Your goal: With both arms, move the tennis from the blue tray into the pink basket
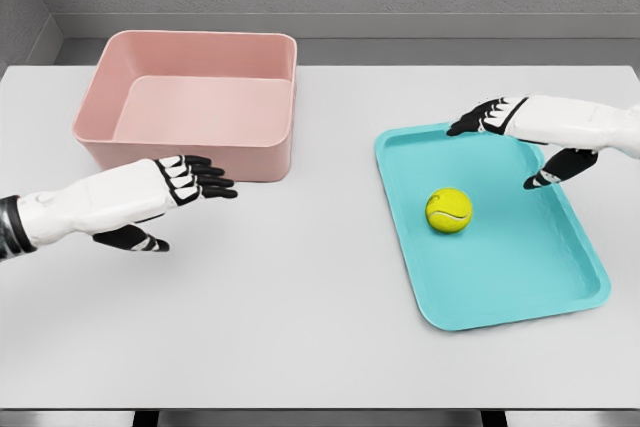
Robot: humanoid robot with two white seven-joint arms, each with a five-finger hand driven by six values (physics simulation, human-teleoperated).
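Your right hand point(520, 137) is hovering spread-fingered above the teal plastic tray point(560, 257), holding nothing. The fuzzy yellow tennis ball point(449, 211) is sitting loose, so a glancing touch risks rolling it away. Your left hand point(175, 192) is waiting open-fingered beside the pink rectangular basket point(190, 152).

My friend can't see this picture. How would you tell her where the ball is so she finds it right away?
Look at the right side of the flat white table, where a shallow turquoise plastic tray lies. Near the middle of that tray sits a small round yellow-green tennis ball. It is the only round thing, touched by neither hand; the big pink plastic basket sits far left.
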